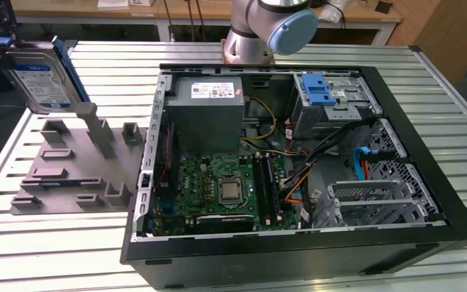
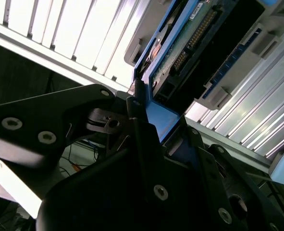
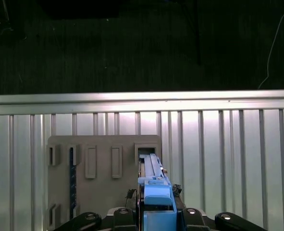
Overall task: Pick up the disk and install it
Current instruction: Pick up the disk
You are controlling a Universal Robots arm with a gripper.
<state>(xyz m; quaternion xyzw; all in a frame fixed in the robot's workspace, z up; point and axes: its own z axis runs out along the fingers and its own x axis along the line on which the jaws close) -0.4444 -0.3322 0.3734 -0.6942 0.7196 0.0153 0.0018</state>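
Gripper: in both wrist views the gripper (image 2: 160, 115) (image 3: 157, 217) is closed on the disk's blue frame. One black finger (image 2: 136, 120) presses one side of the frame, and the other finger sits on the opposite side.
Grip: the jaws are narrow, spread only as far as the frame is thick, and the frame fills the gap between them.
Disk: the disk (image 1: 43, 74) (image 2: 182, 41) (image 3: 153, 175) is held on edge. In the exterior view it stands upright with its blue-and-white label facing the camera. The blue frame runs along its edge on the exterior view's right.
Disk position: it is at the far corner of the tabletop on the exterior view's left, over the far end of the grey fixture and well apart from the computer case.
Underside: the second wrist view shows the disk's circuit board and a row of connector pins.
Fixture: the grey fixture (image 1: 71, 176) (image 3: 103, 144) is a flat plate with raised posts and slots, lying on the tabletop below the disk. In the first wrist view the disk's edge lines up with one of the slots.
Tabletop: the tabletop (image 1: 47, 243) (image 3: 228, 159) is made of ribbed aluminium slats.
Computer case: the black case (image 1: 298, 246) lies open on its side towards the exterior view's right.
Inside the case: there is a grey metal box with a white sticker (image 1: 209, 112), a green motherboard (image 1: 217, 188) and a drive cage (image 1: 339, 108) with a ridged blue tab (image 1: 318, 91) on top.
Arm: the arm's base (image 1: 262, 27) stands beyond the case, at the far edge of the tabletop.
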